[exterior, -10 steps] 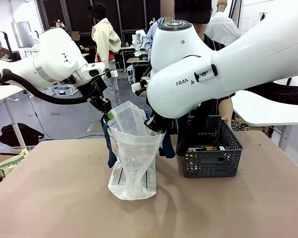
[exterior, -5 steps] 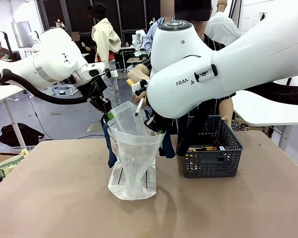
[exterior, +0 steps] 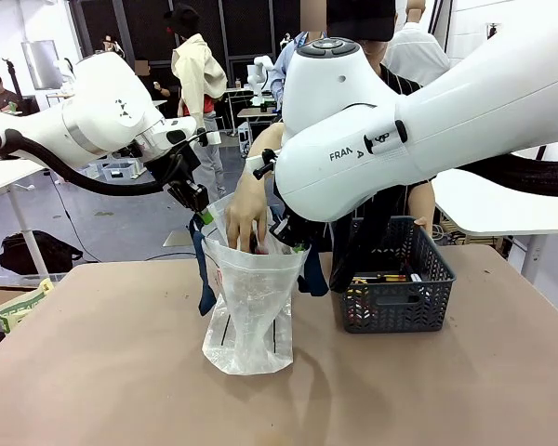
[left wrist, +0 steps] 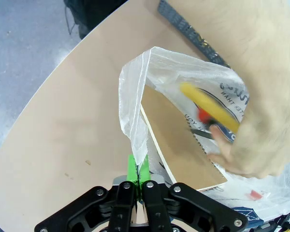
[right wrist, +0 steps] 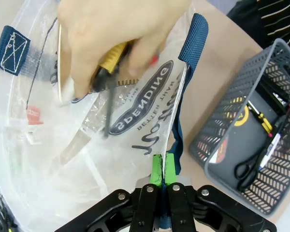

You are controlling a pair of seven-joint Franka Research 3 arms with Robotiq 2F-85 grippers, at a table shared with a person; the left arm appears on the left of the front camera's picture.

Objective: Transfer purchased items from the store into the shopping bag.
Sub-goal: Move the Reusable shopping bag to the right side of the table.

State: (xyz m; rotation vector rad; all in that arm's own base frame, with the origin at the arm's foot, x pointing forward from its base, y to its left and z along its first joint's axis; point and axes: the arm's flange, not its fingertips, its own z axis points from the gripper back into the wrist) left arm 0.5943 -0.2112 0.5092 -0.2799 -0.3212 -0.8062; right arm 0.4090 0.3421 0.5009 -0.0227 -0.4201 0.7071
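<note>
The clear shopping bag (exterior: 251, 307) stands on the table, its mouth held wide between both grippers. My left gripper (exterior: 201, 216) is shut on the bag's left rim (left wrist: 135, 145), green pads (left wrist: 131, 170) pinching the plastic. On the opposite rim, beside a navy handle (right wrist: 193, 36), my right gripper (right wrist: 163, 166) is shut too; in the front view it (exterior: 294, 244) sits under the big white arm. A person's hand (exterior: 246, 216) reaches into the bag mouth with purchased items, a yellow-handled one (left wrist: 208, 104) and a dark slim one (right wrist: 108, 92).
A dark grey lattice basket (exterior: 428, 302) stands right of the bag with more small goods (exterior: 381, 278) inside, among them black scissors (right wrist: 248, 167). The person stands behind the table. The front half of the brown tabletop (exterior: 102, 372) is bare.
The person's hand came from behind the right arm, appeared above the bag with a slim item, then went down into its mouth. Both arms and the bag stayed put.
</note>
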